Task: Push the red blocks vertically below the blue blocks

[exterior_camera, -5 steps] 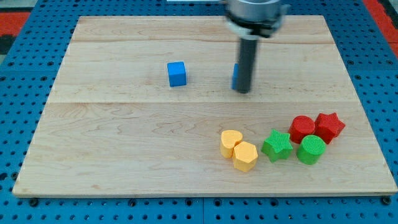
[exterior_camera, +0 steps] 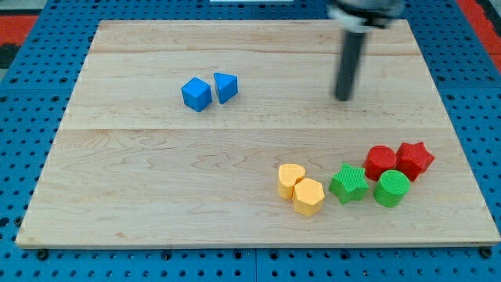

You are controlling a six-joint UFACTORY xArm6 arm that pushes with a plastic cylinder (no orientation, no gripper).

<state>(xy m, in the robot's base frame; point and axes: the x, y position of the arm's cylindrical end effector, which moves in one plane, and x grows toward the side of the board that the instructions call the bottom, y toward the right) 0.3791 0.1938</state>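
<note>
Two blue blocks sit side by side at the upper left of the wooden board: a blue cube [exterior_camera: 196,94] and a blue wedge-like block [exterior_camera: 225,87], touching or nearly so. Two red blocks sit at the lower right: a red round block [exterior_camera: 381,162] and a red star [exterior_camera: 414,159], touching each other. My tip [exterior_camera: 343,98] is at the upper right, well to the right of the blue blocks and above the red ones, touching no block.
A yellow heart [exterior_camera: 290,178] and a yellow hexagon [exterior_camera: 308,196] sit at the lower middle. A green star [exterior_camera: 348,184] and a green round block [exterior_camera: 391,189] lie just left of and below the red blocks. The board [exterior_camera: 156,196] lies on a blue pegboard.
The blue wedge-like block has moved left, beside the blue cube, which shifted left and turned. My tip has moved right, away from the blue blocks.
</note>
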